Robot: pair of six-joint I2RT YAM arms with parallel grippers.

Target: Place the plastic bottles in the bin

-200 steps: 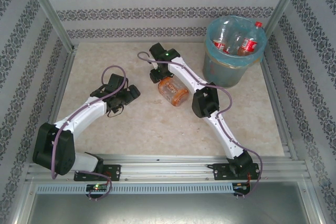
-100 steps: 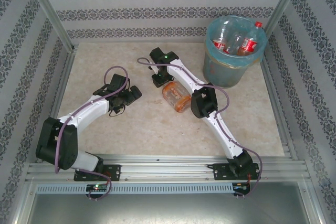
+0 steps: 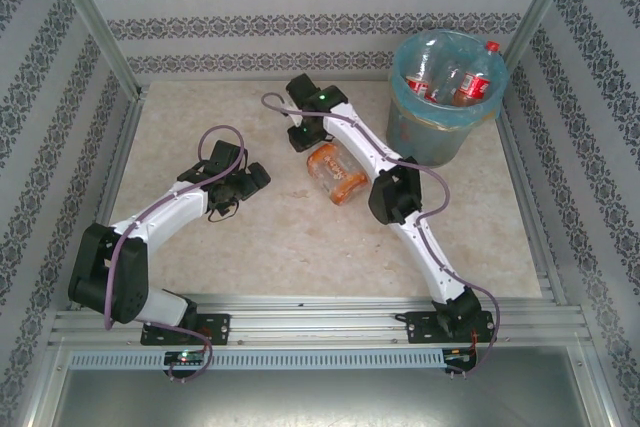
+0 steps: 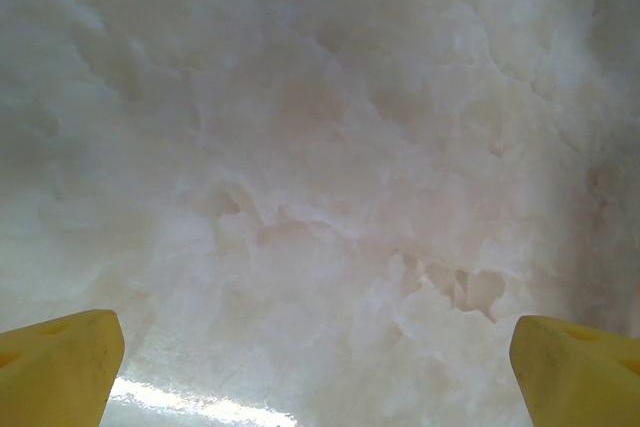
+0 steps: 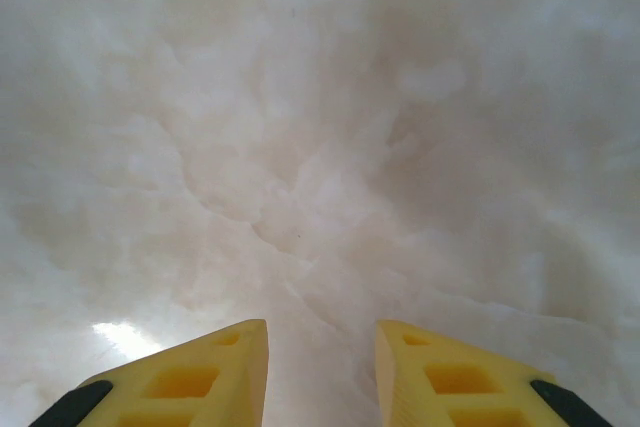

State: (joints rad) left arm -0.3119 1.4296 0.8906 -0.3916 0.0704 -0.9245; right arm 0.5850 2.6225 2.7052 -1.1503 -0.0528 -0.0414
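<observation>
An orange-labelled plastic bottle (image 3: 335,173) lies on its side mid-table. My right gripper (image 3: 303,137) points down at the table just behind and left of it, right next to its far end. In the right wrist view, the right gripper (image 5: 320,357) has its yellow fingertips drawn close, a narrow gap apart, with bare table between them. The left gripper (image 3: 250,179) hovers left of the bottle, apart from it. Seen from its own wrist, the left gripper (image 4: 315,367) is wide open over bare table. The bin (image 3: 430,137) stands at the back right with several bottles (image 3: 470,85) inside.
The marble-look table top (image 3: 250,247) is fenced by patterned walls and metal posts (image 3: 95,27). An aluminium rail (image 3: 320,322) runs along the near edge, where both arm bases are bolted. The right arm's forearm passes between the lying bottle and the bin.
The right gripper's fingers closed up. Its wrist shifted slightly toward the back, and the orange bottle slid a little beside it. The left arm drew back slightly, then stayed still.
</observation>
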